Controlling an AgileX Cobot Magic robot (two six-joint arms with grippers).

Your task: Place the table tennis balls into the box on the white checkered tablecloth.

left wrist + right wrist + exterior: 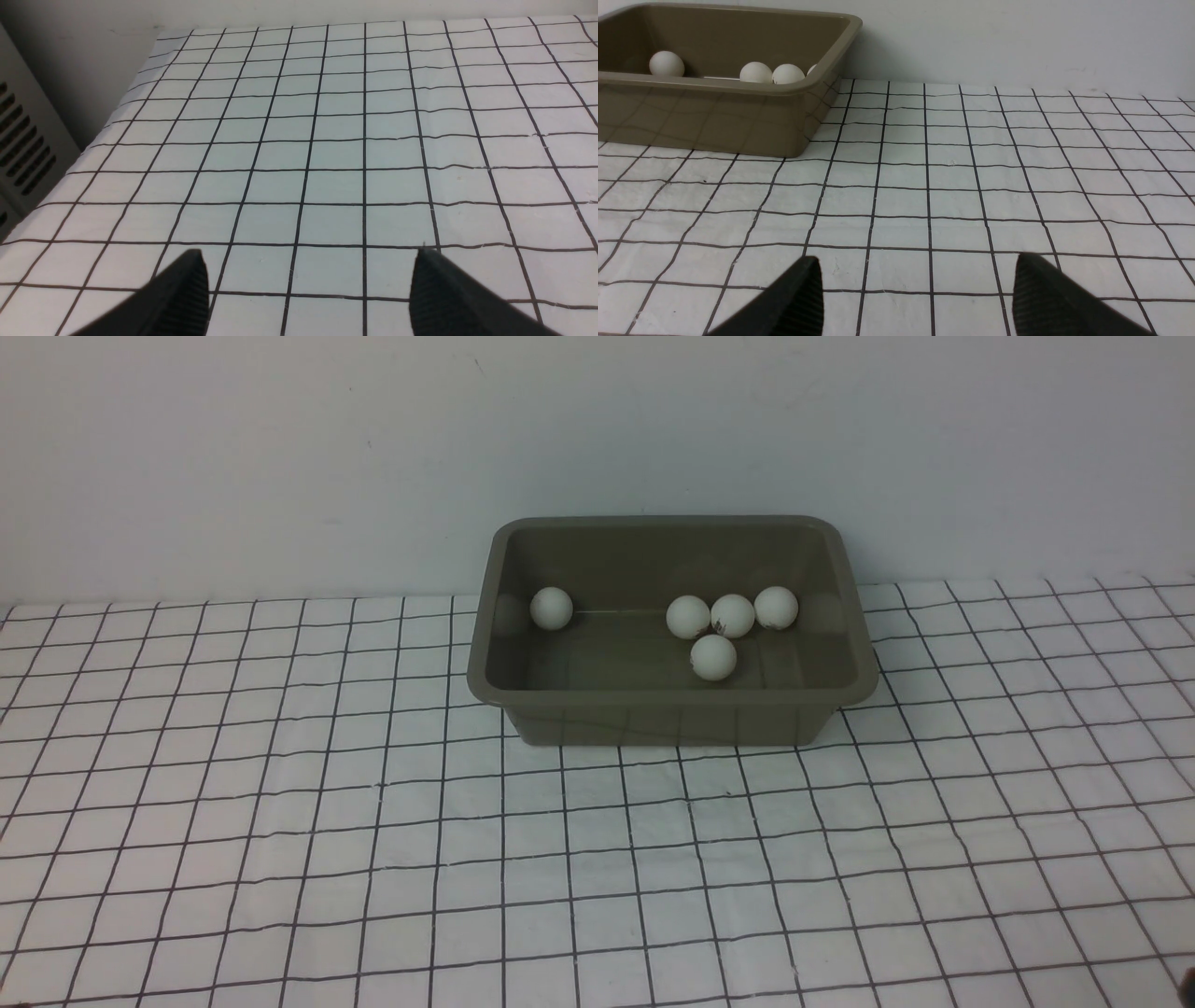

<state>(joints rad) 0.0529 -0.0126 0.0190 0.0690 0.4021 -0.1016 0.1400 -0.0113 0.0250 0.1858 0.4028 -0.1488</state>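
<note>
The olive-grey box (672, 721) stands on the white checkered tablecloth (373, 859) by the back wall. Several white table tennis balls lie inside it: one alone at the left (551, 608), a cluster of three (732, 615) toward the right, and one (713, 657) in front of them. In the right wrist view the box (738, 126) shows with some of the balls (756, 73) above its rim. My right gripper (915, 261) is open over bare cloth, well apart from the box. Over bare cloth too, my left gripper (308, 254) stands open and empty. Neither arm shows in the front view.
A pale wall (280, 457) runs behind the table. In the left wrist view a grey vented panel (23, 140) stands beside the table's edge. Cloth (1017, 163) stretches out beside the box.
</note>
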